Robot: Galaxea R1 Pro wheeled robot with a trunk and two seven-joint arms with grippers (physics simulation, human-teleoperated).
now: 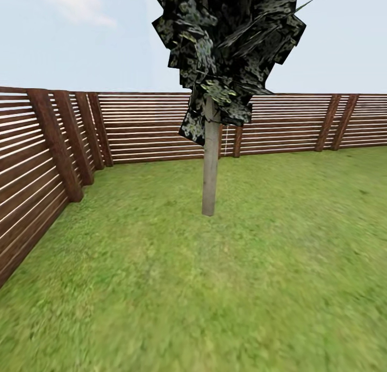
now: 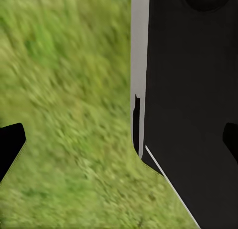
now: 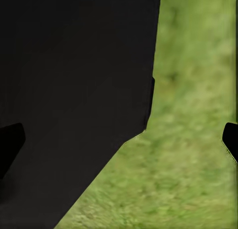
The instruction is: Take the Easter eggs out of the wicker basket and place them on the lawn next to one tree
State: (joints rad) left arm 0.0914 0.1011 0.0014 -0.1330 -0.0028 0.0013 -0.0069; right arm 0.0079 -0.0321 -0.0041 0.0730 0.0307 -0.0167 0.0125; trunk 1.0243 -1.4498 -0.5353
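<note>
Pretty plain garden corner here: a brown wooden slat fence (image 1: 161,127) with thick angled posts runs along the left side and across the back, meeting at the far left. Above it there's pale blue sky (image 1: 344,33) with a bit of thin cloud, soft even daylight all over.

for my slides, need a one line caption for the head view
A lone tree with a straight grey trunk stands on the lawn before a slatted wooden fence under pale sky.

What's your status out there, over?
Both grippers open, empty, fingertips over lawn. Tree dead ahead, fence behind it. No eggs or basket sighted. Path to trunk unobstructed.
</note>
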